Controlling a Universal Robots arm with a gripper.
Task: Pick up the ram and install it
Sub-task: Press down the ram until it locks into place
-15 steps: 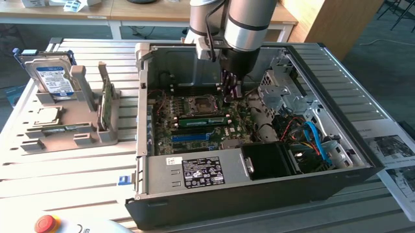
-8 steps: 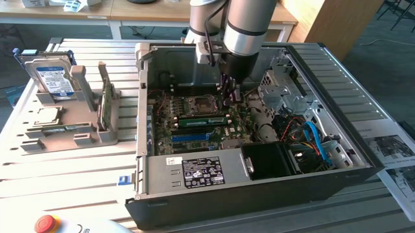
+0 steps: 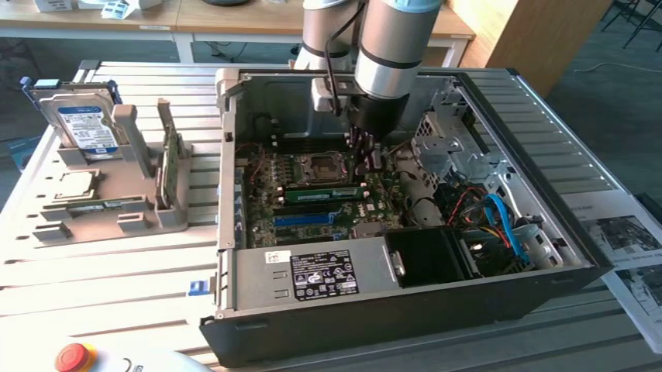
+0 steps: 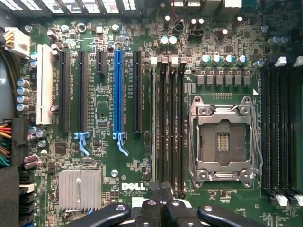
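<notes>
Inside the black metal computer case, we find the hand pinched shut, empty, near the long green ram stick standing in its slot, presumably closed to act as a pusher.

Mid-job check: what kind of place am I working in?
Likely a lab or workshop bench for PC assembly: an open computer case on a slatted metal table, a grey fixture holding a hard drive, desks behind.

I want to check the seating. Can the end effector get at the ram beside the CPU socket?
Probably yes: the shut end effector hangs just over the ram, the case is open, and nothing seems to lie between them.
</notes>
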